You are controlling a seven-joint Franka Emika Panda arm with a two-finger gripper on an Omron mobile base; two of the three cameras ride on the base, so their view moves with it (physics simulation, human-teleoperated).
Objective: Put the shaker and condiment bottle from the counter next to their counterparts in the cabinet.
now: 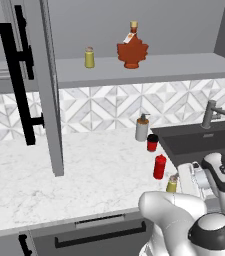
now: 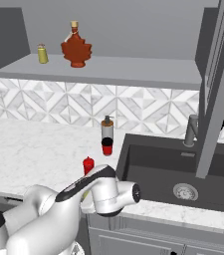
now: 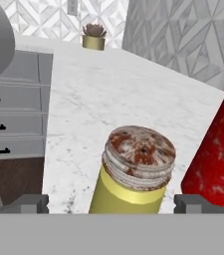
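In the left base view, the grey cabinet door [image 1: 46, 85] with its long black bar handle [image 1: 18, 82] hangs open at the far left. Just right of it, on the cabinet shelf [image 1: 184, 67], a yellow-green shaker [image 1: 89, 57] stands upright, cap up, and beside it to the right the maple-leaf syrup bottle [image 1: 132, 50] also stands with its neck straight up; the two are near each other but apart.

Below, on the white marble bench [image 1: 59, 180], a loose row runs toward the robot: the grey soap pump bottle [image 1: 142, 128] by the tiled wall, then the short red cup [image 1: 152, 142], then the red condiment bottle [image 1: 159, 166], upright with its cone top pointing at the ceiling, and nearest the front edge the second shaker [image 1: 172, 184], its long axis vertical too. The sink [image 1: 204, 142] and faucet [image 1: 211, 114] lie to the right.

In the hand view, the left fingertip [image 3: 31, 203] sits low at the left, then the shaker [image 3: 133, 174] rises in the middle between the tips, its mottled cap facing the camera, then the right fingertip, with the condiment bottle [image 3: 218, 154] close on the shaker's right. The hand [image 3: 111, 204] is spread wide around the shaker, both tips clear of its sides, holding nothing. A small potted plant [image 3: 93, 36] stands far off on the bench.
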